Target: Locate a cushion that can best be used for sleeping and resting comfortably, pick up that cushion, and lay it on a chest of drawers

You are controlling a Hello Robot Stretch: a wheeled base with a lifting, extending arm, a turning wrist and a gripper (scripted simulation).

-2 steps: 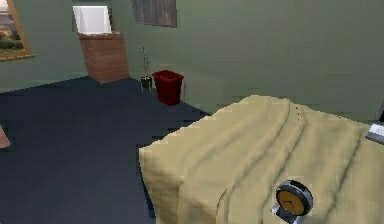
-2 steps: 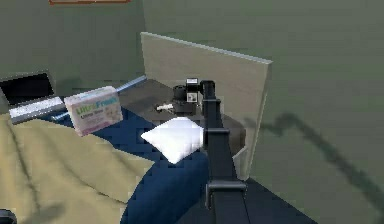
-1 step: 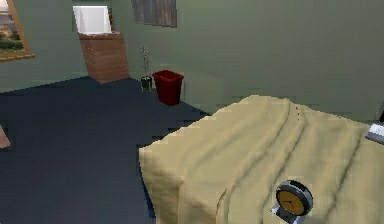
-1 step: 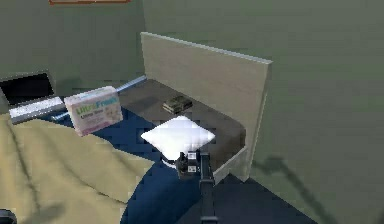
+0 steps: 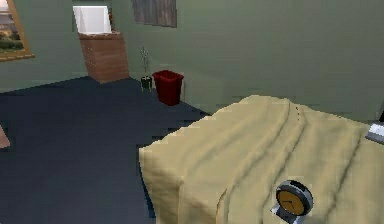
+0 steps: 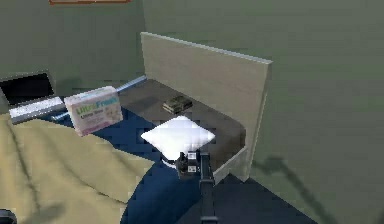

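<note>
A white square pillow (image 6: 178,134) lies puffed on the bed near the beige headboard (image 6: 210,72). My arm (image 6: 206,195) rises from the arm side view's bottom edge, and the gripper (image 6: 184,163) sits right at the pillow's near edge. I cannot tell whether it holds anything, since the pillow and mattress are behind it. A brown chest of drawers (image 5: 104,57) stands against the far wall at the forward view's upper left, with a white box-like thing (image 5: 92,19) on top.
A tan blanket (image 5: 260,160) covers the bed, with a round clock (image 5: 293,201) on it. On the bed lie a laptop (image 6: 30,95), a white printed box (image 6: 94,109) and a small dark object (image 6: 178,102). A red bin (image 5: 168,87) stands on dark blue floor (image 5: 70,140).
</note>
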